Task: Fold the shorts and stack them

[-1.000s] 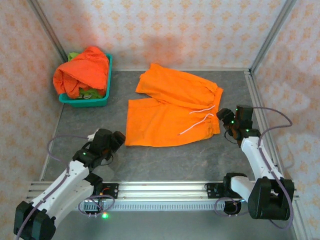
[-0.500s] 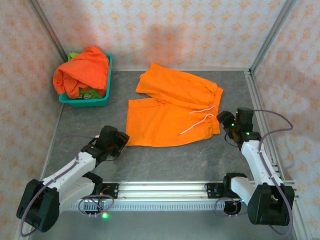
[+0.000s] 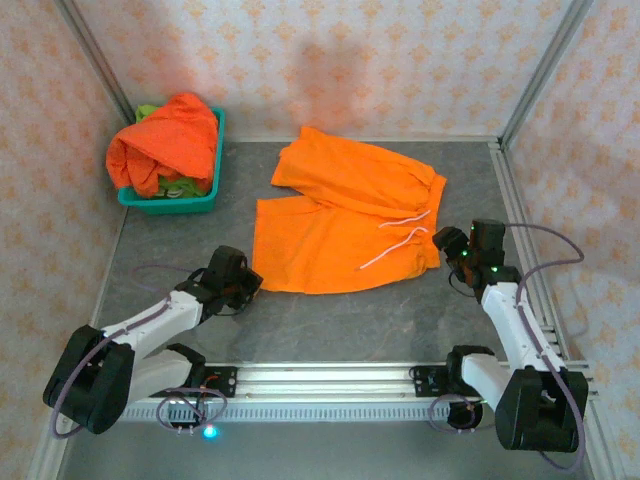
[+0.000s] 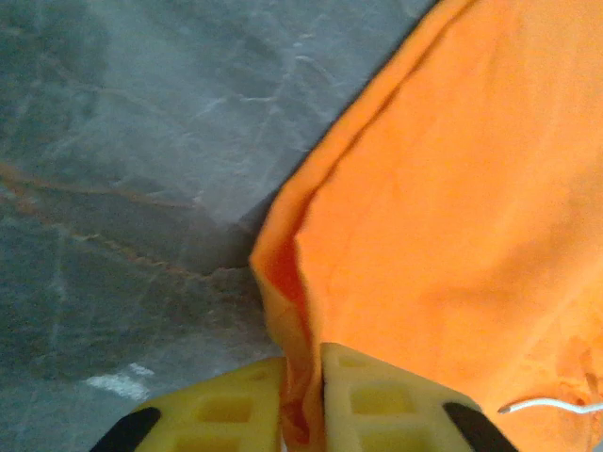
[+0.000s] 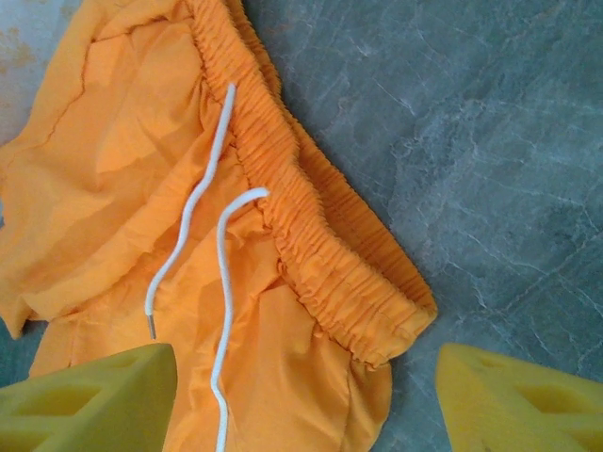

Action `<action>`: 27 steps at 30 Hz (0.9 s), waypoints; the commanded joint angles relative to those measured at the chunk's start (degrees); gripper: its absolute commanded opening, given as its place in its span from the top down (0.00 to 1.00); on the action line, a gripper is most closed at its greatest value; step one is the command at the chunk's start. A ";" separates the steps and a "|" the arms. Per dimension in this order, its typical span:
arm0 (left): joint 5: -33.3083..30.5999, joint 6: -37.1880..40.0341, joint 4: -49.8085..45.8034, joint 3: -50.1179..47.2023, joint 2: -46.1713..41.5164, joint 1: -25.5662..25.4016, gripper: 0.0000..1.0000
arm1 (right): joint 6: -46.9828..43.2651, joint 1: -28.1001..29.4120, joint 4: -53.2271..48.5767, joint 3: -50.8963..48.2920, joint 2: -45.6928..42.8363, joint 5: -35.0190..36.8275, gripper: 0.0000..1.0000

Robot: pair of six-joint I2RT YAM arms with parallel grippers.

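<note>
A bright orange pair of shorts (image 3: 340, 220) lies spread flat in the middle of the table, its waist to the right with a white drawstring (image 5: 223, 282). My left gripper (image 3: 245, 284) sits at the near left leg corner, and in the left wrist view it (image 4: 301, 405) is shut on a pinched fold of the orange hem (image 4: 283, 282). My right gripper (image 3: 447, 246) stands open at the near end of the waist. Its yellow fingers (image 5: 94, 400) straddle the gathered waistband corner (image 5: 377, 320) without touching it. A second orange pair (image 3: 165, 140) and a lime green one (image 3: 148, 111) are heaped in the basket.
The teal plastic basket (image 3: 216, 150) stands at the back left against the wall. Patterned walls and metal posts close in the table on three sides. A metal rail (image 3: 330, 380) runs along the near edge between the arm bases.
My left arm reached right to the shorts' near left corner and its jaws closed on the hem. The right gripper barely shifted and stayed open.
</note>
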 commanded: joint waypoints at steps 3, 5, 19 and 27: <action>-1.84 1.92 -2.62 4.51 -2.28 -0.32 0.98 | 2.42 -0.13 -3.56 -1.59 -0.16 2.06 0.29; -3.08 2.98 -4.34 5.75 -3.50 -0.32 0.98 | 3.58 -0.14 -4.41 -2.26 0.17 2.02 0.30; -4.06 3.76 -4.79 5.76 -3.17 -0.32 1.00 | 7.04 -0.14 3.52 -3.22 11.50 -2.76 0.38; -4.26 4.47 -5.15 5.84 -3.17 -0.32 1.00 | 7.85 -0.14 7.91 -1.64 18.73 -4.47 0.44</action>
